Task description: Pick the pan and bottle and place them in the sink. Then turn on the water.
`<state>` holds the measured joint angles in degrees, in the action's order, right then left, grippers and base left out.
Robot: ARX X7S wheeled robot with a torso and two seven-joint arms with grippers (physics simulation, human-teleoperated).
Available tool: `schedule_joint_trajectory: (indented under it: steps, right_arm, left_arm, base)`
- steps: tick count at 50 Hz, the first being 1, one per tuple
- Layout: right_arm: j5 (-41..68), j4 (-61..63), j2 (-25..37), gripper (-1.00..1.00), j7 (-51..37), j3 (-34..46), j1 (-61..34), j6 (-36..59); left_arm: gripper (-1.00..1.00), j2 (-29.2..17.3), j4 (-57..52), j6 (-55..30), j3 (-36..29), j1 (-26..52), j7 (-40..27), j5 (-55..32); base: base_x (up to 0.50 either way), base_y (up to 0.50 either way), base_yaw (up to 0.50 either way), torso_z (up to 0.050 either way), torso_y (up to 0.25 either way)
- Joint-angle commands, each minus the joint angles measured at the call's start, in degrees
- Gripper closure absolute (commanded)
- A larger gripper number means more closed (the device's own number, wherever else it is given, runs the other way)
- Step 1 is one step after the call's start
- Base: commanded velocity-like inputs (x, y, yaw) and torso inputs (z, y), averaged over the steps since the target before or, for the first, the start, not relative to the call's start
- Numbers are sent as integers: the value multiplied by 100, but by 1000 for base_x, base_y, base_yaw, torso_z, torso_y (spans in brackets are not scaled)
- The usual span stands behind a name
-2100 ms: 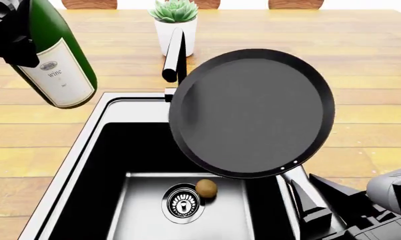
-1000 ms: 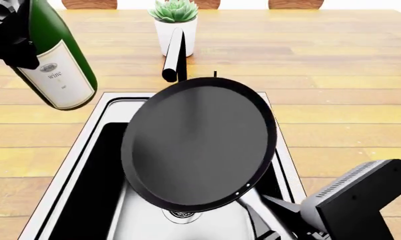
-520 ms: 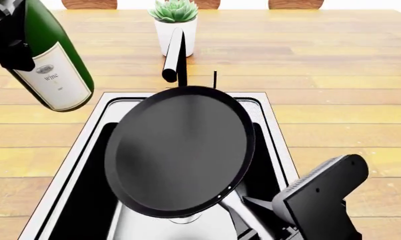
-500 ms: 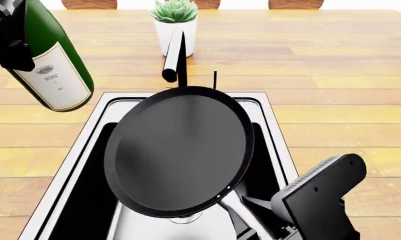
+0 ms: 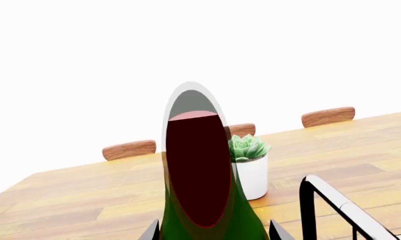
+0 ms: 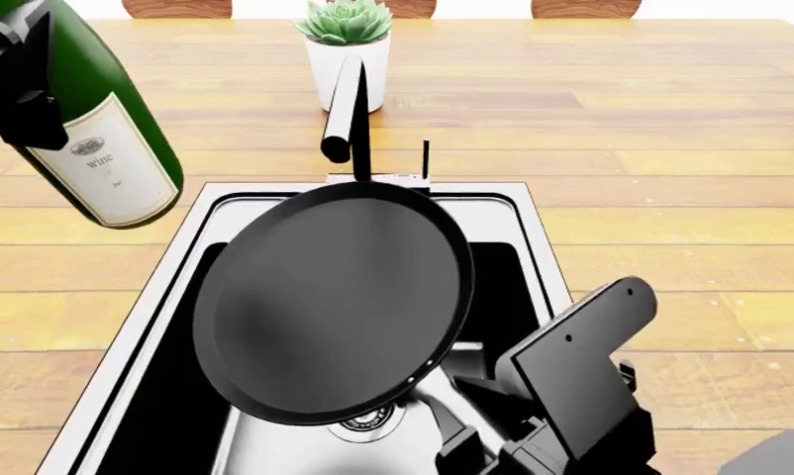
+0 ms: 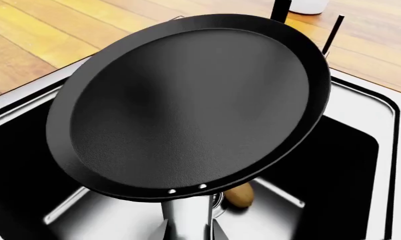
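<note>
The black pan (image 6: 331, 302) hangs tilted over the sink (image 6: 172, 267), its silver handle (image 6: 437, 411) running back into my right gripper (image 6: 466, 447). In the right wrist view the pan (image 7: 187, 105) fills the frame, and the right gripper (image 7: 189, 232) is shut on the handle (image 7: 187, 215). The green wine bottle (image 6: 107, 139) is held slanted in the air left of the sink by my left gripper (image 6: 14, 69). The left wrist view looks along the bottle (image 5: 197, 175), with the left gripper (image 5: 214, 231) shut on it.
The black faucet (image 6: 350, 109) with its thin lever (image 6: 425, 158) stands behind the sink, and a white plant pot (image 6: 347, 59) sits behind that. A brown ball (image 7: 239, 195) lies by the drain (image 6: 364, 424). Wooden countertop (image 6: 661, 148) surrounds the basin.
The pan has swung left and lower, from beside the faucet to over the basin. The right wrist has come in over the sink's right rim. The bottle shifted slightly left.
</note>
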<state>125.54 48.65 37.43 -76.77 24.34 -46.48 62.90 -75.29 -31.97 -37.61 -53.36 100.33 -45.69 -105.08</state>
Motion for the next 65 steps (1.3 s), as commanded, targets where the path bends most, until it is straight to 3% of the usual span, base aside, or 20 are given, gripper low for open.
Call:
schedule_joint_trajectory:
  steps: [1, 65]
  right_arm:
    - [-391, -426, -178, 100, 369, -99, -218, 266]
    - [-1341, -1472, -632, 100, 1477, 682, -234, 931]
  left_arm:
    - [100, -46, 17, 113, 92, 86, -33, 80]
    - [100, -96, 54, 417, 62, -427, 112, 374]
  base:
    - [0, 0, 0, 0, 10]
    - [0, 0, 0, 1, 3]
